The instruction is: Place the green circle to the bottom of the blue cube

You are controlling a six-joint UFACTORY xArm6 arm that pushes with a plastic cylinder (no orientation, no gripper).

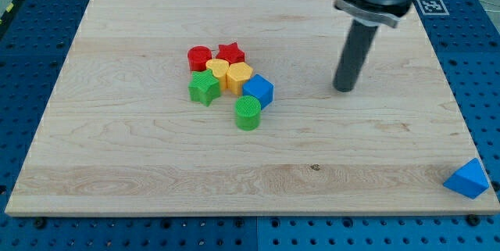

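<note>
The green circle [248, 113] stands on the wooden board [156, 173], just below and slightly left of the blue cube [258, 91], touching or nearly touching it. My tip [344, 89] rests on the board well to the right of both, about a hundred pixels from the blue cube and touching no block. The rod rises from the tip to the arm's grey end at the view's top right.
A cluster sits left of the blue cube: a green star [205, 88], a red circle [200, 58], a red star [230, 52], a yellow heart [218, 69] and an orange-yellow block [238, 77]. A blue triangular block [468, 178] lies on the board, near its bottom right corner.
</note>
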